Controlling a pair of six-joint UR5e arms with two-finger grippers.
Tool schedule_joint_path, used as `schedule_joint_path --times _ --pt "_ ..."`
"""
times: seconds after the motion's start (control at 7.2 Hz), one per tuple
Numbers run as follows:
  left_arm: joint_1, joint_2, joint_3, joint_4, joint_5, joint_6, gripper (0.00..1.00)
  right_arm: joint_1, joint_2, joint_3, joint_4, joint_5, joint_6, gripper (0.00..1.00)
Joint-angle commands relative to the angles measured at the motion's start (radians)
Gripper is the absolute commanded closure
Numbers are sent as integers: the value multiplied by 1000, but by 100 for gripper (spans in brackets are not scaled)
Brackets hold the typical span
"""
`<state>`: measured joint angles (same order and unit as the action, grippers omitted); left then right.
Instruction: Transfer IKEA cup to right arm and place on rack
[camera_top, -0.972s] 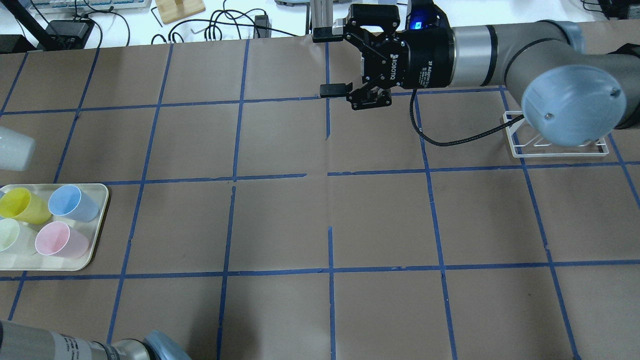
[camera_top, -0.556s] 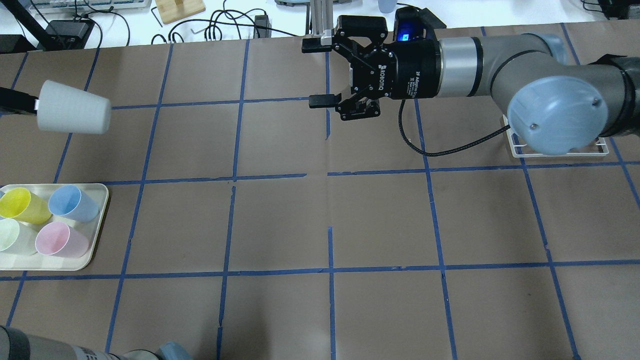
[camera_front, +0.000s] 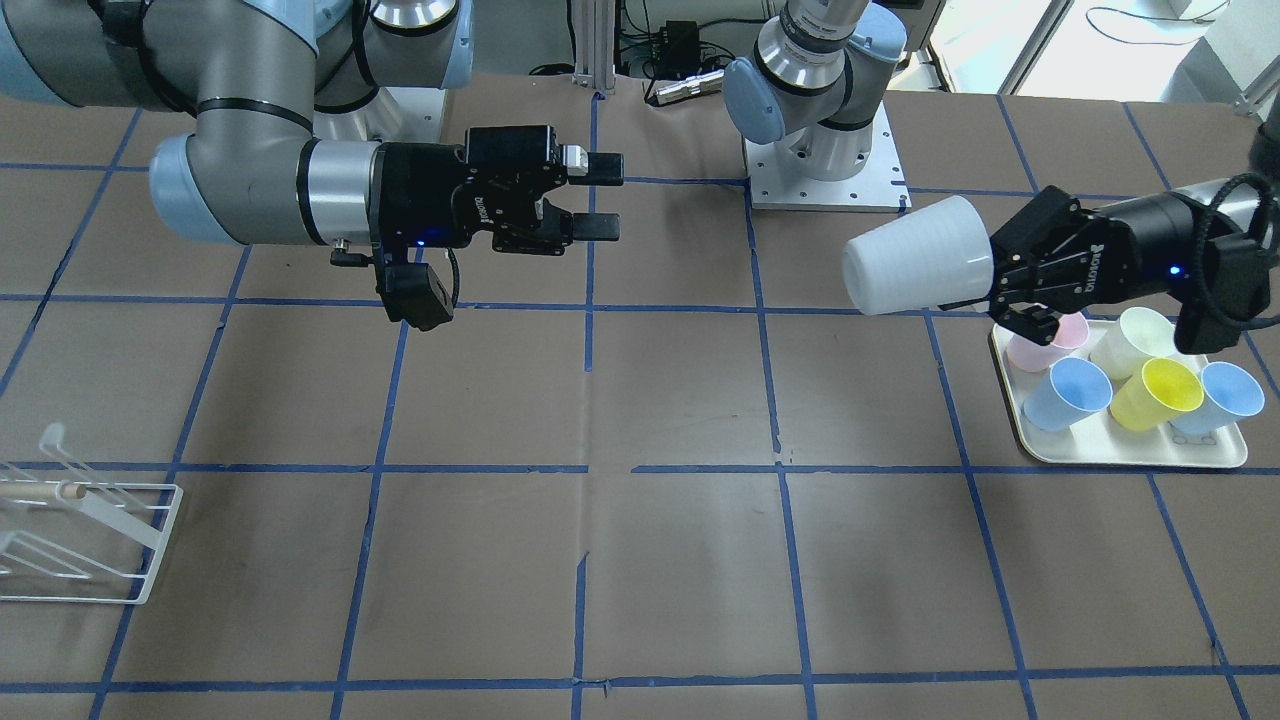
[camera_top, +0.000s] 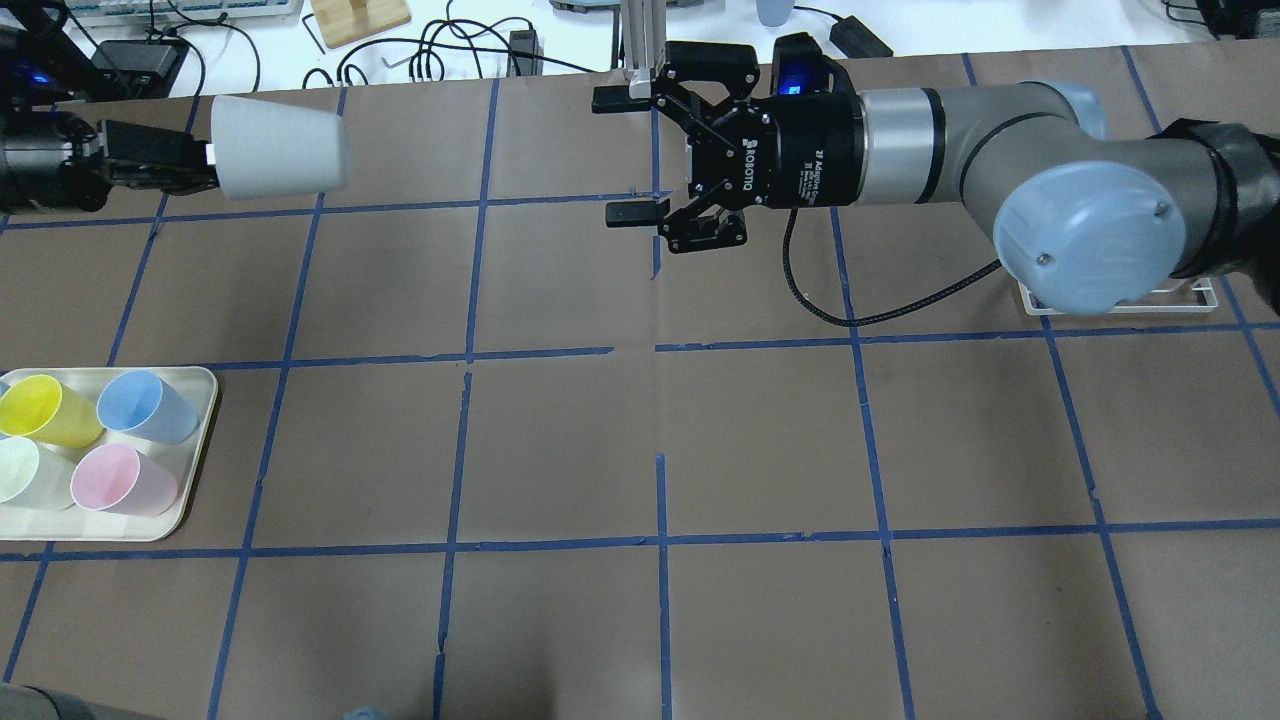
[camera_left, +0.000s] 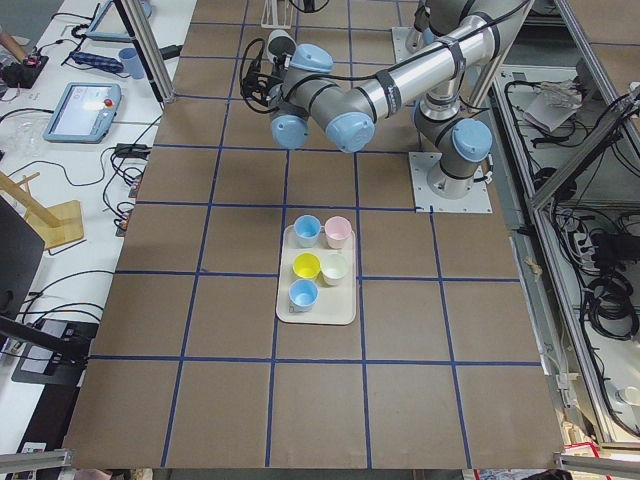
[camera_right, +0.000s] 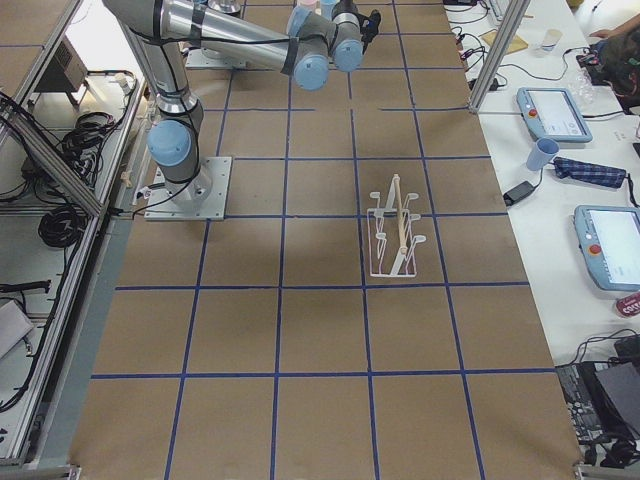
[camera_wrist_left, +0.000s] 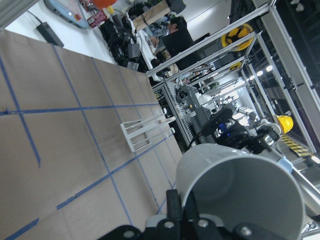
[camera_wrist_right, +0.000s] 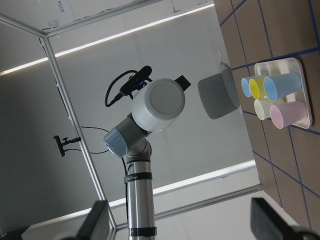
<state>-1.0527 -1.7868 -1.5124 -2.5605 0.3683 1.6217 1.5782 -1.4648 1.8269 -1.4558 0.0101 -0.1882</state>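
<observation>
While the left gripper (camera_front: 1003, 283) held the cup (camera_front: 915, 257) sideways by its rim in mid-air, the right gripper (camera_front: 597, 198) stood wide open, well apart. Grip apparently shallow — a misaligned approach could knock it loose.

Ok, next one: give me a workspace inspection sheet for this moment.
Surface: table covered in brown paper with a blue tape grid and a seam down the middle.
Job's things: IKEA cup held sideways in the air, base toward the right gripper; rack stands empty on the robot's right.
Clutter: tray with five coloured cups on the robot's left.
Grippers: left gripper jaws shut on the cup's rim; right gripper jaws open, apart from the cup.
Cables: black cable hangs under the right wrist; thick cable loop at the left wrist.
Surroundings: side benches with tablets and wires; a person nearby.
</observation>
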Motion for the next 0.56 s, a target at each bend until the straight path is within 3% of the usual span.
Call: schedule_joint_path --times 0.0,0.28,0.42 --pt "-131 13 -50 -102 -129 30 100 23 18 0 -1 49 15 0" --pt "-130 -2 -156 -122 -129 80 100 28 17 -8 -5 51 25 0" --pt "-136 -11 -175 -203 -137 81 100 29 18 -6 -6 51 35 0"
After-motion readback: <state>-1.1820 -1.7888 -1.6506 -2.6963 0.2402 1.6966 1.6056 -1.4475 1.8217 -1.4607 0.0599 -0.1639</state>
